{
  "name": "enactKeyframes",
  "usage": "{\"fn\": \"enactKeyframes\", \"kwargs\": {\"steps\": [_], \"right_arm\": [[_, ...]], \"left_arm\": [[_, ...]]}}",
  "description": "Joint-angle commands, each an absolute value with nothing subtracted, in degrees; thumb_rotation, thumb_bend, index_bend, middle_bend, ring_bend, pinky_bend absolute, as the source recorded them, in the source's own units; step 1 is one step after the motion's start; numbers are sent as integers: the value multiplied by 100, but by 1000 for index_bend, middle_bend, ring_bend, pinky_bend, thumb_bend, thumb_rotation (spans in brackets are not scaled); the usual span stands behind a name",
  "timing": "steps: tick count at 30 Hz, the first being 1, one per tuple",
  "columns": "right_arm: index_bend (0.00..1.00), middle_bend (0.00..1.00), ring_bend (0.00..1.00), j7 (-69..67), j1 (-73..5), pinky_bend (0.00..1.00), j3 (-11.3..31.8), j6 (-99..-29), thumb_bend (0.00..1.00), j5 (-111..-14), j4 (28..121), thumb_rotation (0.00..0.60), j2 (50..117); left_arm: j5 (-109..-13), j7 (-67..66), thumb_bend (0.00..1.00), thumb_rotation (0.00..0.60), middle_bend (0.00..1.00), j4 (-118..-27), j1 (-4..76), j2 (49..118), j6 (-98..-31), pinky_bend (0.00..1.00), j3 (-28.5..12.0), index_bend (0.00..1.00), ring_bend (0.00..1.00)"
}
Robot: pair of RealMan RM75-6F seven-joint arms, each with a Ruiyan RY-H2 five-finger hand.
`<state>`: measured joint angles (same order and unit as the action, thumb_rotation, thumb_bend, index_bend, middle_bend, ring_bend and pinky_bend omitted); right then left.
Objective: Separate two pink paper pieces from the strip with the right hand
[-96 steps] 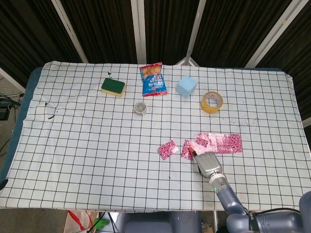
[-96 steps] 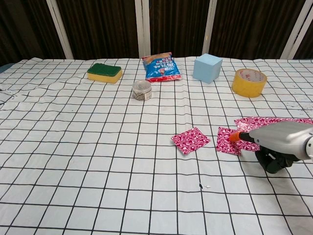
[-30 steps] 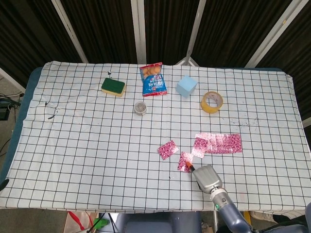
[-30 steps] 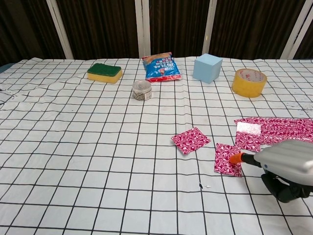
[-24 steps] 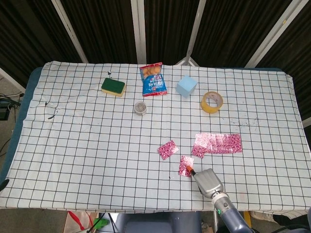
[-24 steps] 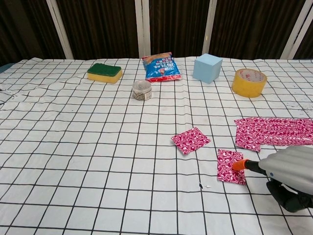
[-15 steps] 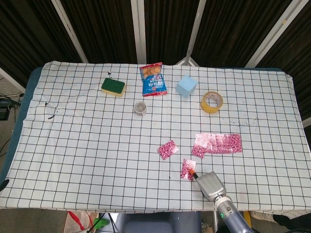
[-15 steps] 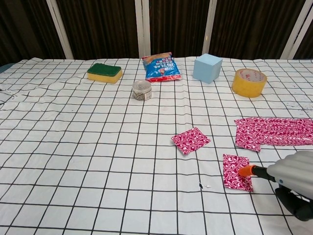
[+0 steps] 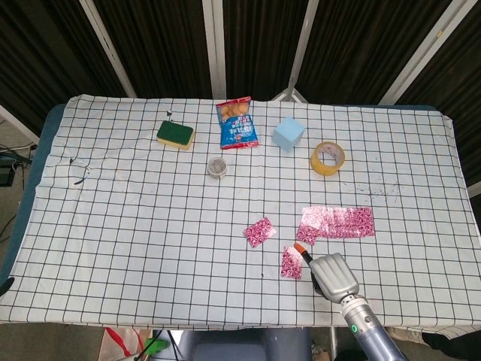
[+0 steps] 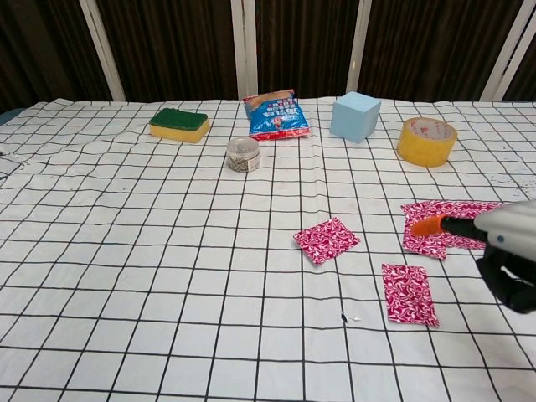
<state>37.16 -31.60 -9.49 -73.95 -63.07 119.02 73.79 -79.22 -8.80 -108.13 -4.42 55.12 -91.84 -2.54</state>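
Note:
The pink patterned strip [image 9: 336,222] [image 10: 469,224] lies on the checked cloth at the right. Two pink pieces lie apart from it: one [image 9: 259,232] [image 10: 327,239] to its left, another [image 9: 291,262] [image 10: 409,293] nearer the front edge. My right hand [image 9: 331,274] [image 10: 507,243] comes in from the front right with one orange-tipped finger stretched out and the dark fingers below it curled in. The orange fingertip [image 9: 299,250] [image 10: 427,224] hovers at the strip's left end, off the nearer piece. The hand holds nothing. My left hand is out of sight.
Along the back stand a green-and-yellow sponge [image 9: 175,134], a snack bag [image 9: 237,123], a light blue cube [image 9: 288,134] and a yellow tape roll [image 9: 328,157]. A small round tin [image 9: 217,167] sits in front of the bag.
The fingertip dragged the second pink piece off the strip toward the front edge, then let it go. The hand has now swung back up to the strip's left end.

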Motion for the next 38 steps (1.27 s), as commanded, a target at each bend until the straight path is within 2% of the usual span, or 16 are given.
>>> {"fn": "enactKeyframes", "kwargs": {"steps": [1, 2, 4, 7, 13, 19, 25, 38], "right_arm": [[0, 339, 343, 2800, -2851, 335, -677, -7890, 829, -6940, 12018, 600, 6895], [0, 296, 310, 2543, -2753, 309, -620, -8020, 818, -7031, 11964, 600, 6796], [0, 148, 180, 2279, -2624, 223, -552, -8185, 757, -7086, 11838, 600, 6682], [0, 62, 88, 1841, -2398, 174, -451, -8413, 686, -7082, 11540, 600, 6517], [0, 57, 76, 1090, -1920, 147, -426, -8790, 668, -7176, 11032, 600, 6239], [0, 57, 57, 882, -1303, 119, -680, -9387, 662, -7543, 10760, 600, 6070], [0, 52, 45, 726, -749, 112, -867, -9935, 582, -7942, 10564, 600, 6116], [0, 50, 40, 20, -343, 112, -899, -10196, 566, -8724, 10048, 600, 5910]], "left_arm": [[-7930, -868, 257, 600, 0, -10814, -451, 5509, -9197, 63, -252, 145, 0], [-7931, -856, 257, 600, 0, -10814, -455, 5505, -9202, 63, -251, 145, 0], [-7935, -840, 257, 600, 0, -10813, -460, 5499, -9204, 63, -247, 145, 0], [-7951, -808, 257, 600, 0, -10810, -461, 5491, -9203, 63, -245, 145, 0], [-8020, -724, 257, 600, 0, -10810, -496, 5458, -9252, 63, -220, 145, 0], [-8033, -583, 257, 600, 0, -10779, -564, 5408, -9327, 63, -205, 145, 0], [-8142, -479, 257, 600, 0, -10757, -610, 5381, -9383, 63, -162, 145, 0], [-8425, -290, 257, 600, 0, -10673, -630, 5366, -9444, 63, -99, 145, 0]]}}
